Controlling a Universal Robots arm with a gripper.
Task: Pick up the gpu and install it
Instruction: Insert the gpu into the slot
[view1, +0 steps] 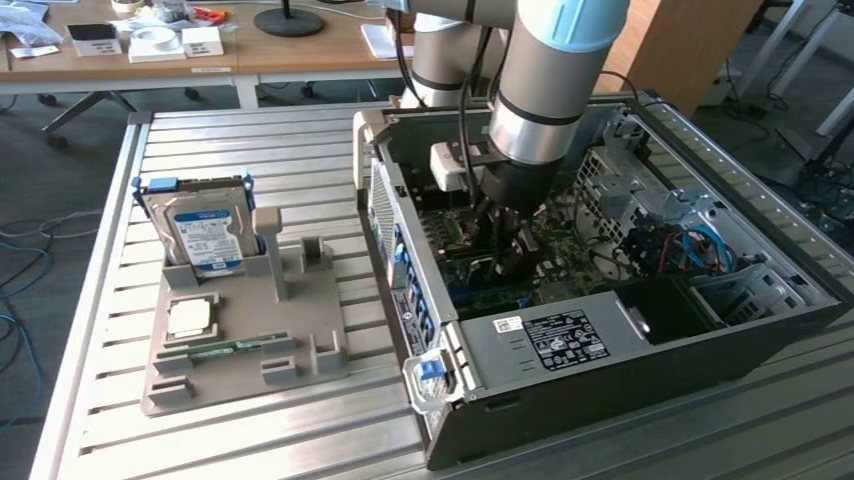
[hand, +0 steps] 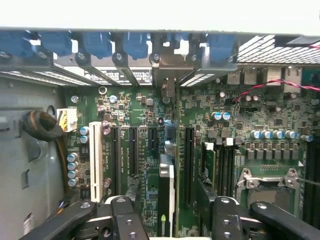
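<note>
A: Start at the exterior view's left: the grey fixture on the bench carries the hard drive and the memory stick, and its tall slots stand bare.

B: And the gpu?

A: You see the gpu inside the computer case, standing on edge on the motherboard, between the two fingers in the wrist view.

B: The hand?

A: Your hand is spread wide, straddling the card, apparently not clamping it.

B: What makes this step go well?

A: My judgement: keep the card upright and square in its slot, and check that the bracket meets the rear wall.
</note>
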